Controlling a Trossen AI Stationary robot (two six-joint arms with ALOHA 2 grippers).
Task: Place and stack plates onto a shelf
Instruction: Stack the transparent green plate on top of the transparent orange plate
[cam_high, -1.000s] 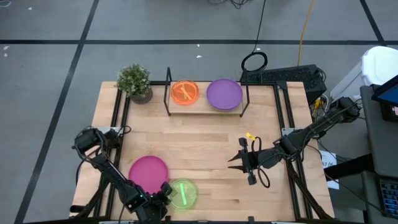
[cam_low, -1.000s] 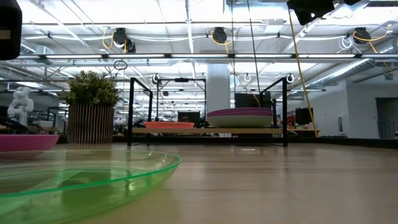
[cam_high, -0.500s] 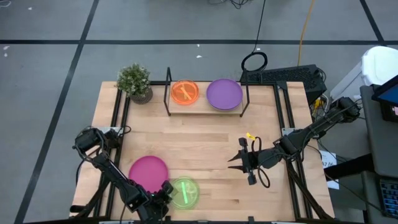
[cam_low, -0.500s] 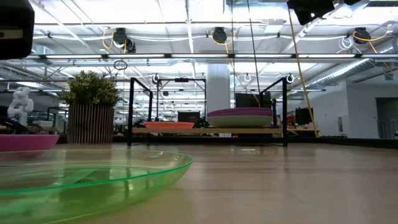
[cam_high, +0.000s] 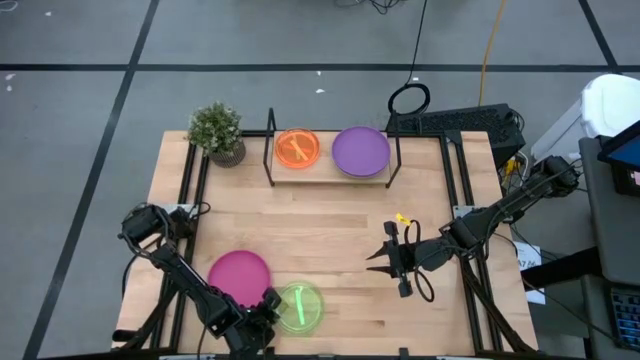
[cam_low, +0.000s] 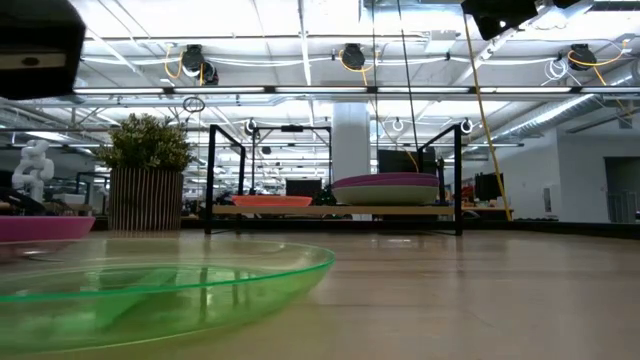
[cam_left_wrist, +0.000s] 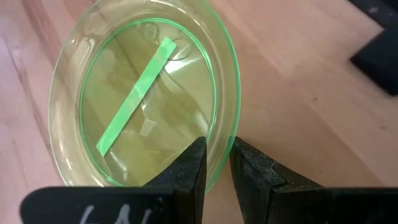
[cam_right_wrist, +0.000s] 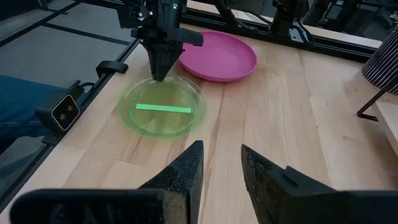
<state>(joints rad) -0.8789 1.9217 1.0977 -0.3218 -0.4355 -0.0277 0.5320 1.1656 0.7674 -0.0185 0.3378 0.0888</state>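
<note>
at the near edge of the tabletop (cam_high: 330, 225) we see the left hand (cam_left_wrist: 216, 163) part open around the rim of the lime-green plate (cam_high: 298, 308), one finger inside the rim and one outside. in the low view that plate (cam_low: 160, 290) fills the foreground, its rim looking slightly lifted on one side. the magenta plate (cam_high: 239, 277) lies just beside it, toward the left side of the tabletop; from above their rims look almost touching, and we cannot tell whether they do.

the right hand (cam_high: 378, 257) hangs over the right half of the tabletop, well apart from every plate, its fingers (cam_right_wrist: 183, 167) a little apart and grasping nothing.

the shelf (cam_high: 332, 172) stands along the far edge, between its black upright ends. on it the orange plate (cam_high: 297, 148) sits at the left end and the purple plate (cam_high: 360, 151) at the right end, near each other; in the low view the purple one (cam_low: 385, 181) tops a short stack. a potted plant (cam_high: 217, 131) stands just left of the shelf.

between the shelf and the two near plates we see a wide bare stretch of wood.
</note>
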